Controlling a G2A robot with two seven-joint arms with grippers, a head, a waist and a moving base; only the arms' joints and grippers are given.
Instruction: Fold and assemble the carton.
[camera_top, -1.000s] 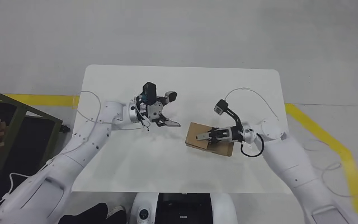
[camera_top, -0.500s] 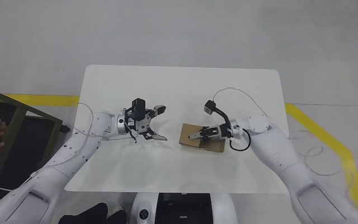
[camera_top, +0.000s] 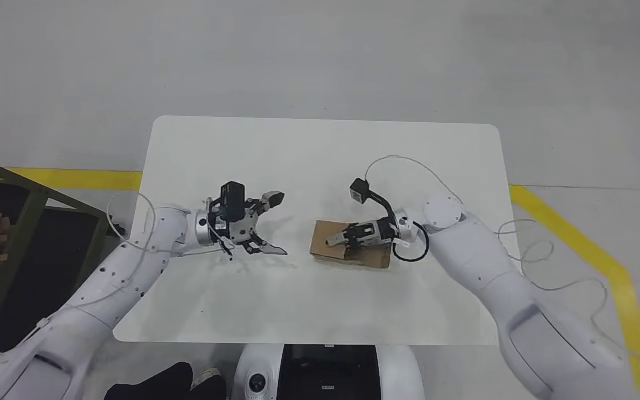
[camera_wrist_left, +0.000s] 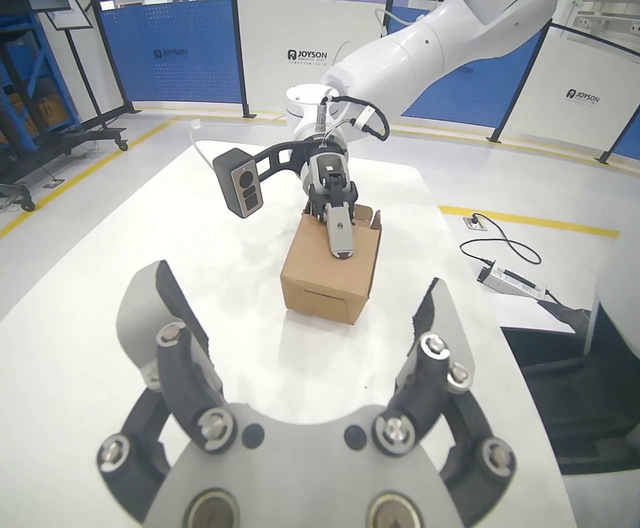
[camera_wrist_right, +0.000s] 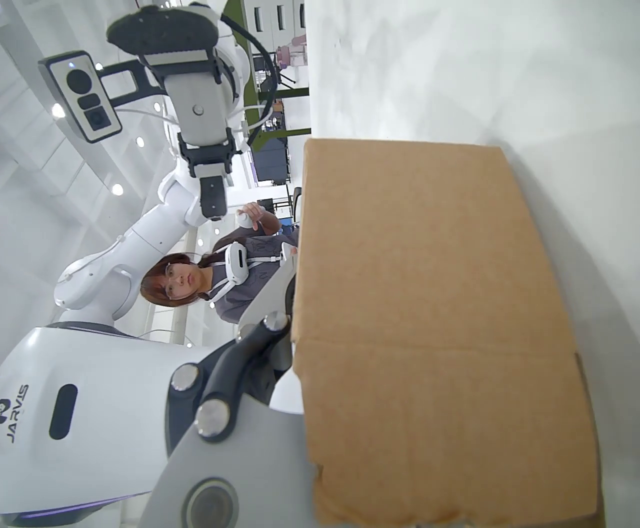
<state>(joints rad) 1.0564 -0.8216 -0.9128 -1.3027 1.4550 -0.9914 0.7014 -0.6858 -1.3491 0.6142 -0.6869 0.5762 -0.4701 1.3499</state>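
The carton (camera_top: 348, 245) lies near the middle of the bench (camera_top: 400, 150). The right pincer (camera_top: 352, 237) grasps its top wall from 3 o'clock, likely to steady it. At the carton's 9 o'clock the left pincer (camera_top: 278, 223) is released, facing the closed end.

Brown cardboard carton (camera_wrist_left: 320, 285), box-shaped, lying on its side, one end closed — other end's flaps open
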